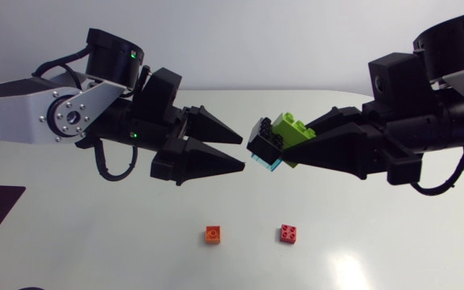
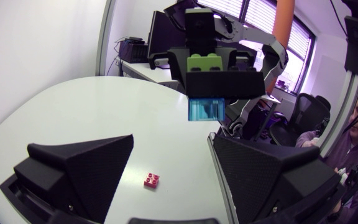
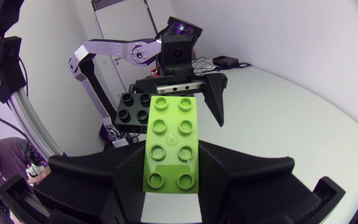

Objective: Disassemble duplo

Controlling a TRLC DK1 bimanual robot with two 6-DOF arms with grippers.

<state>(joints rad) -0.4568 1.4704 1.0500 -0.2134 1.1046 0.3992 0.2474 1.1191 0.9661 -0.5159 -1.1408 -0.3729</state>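
On table point(image 1: 377, 250): orange brick point(image 1: 213, 234), red brick point(image 1: 289, 234) apart, below held duplo stack point(image 1: 287, 131).

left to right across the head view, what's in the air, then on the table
Air: left arm's open matte black jaws, black long duplo brick, lime green long duplo brick, right arm's matte black jaws. White table: small orange brick, small red brick.

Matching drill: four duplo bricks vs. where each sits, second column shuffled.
Things: 1 lime brick; 2 black brick; 3 orange brick; 4 red brick.
Places: A on the table, left of the other loose brick in head view; B in the right gripper's jaws; C on the table, right of the other loose brick; D stuck to the lime brick's end, in the air.
Pairs: 1-B; 2-D; 3-A; 4-C.
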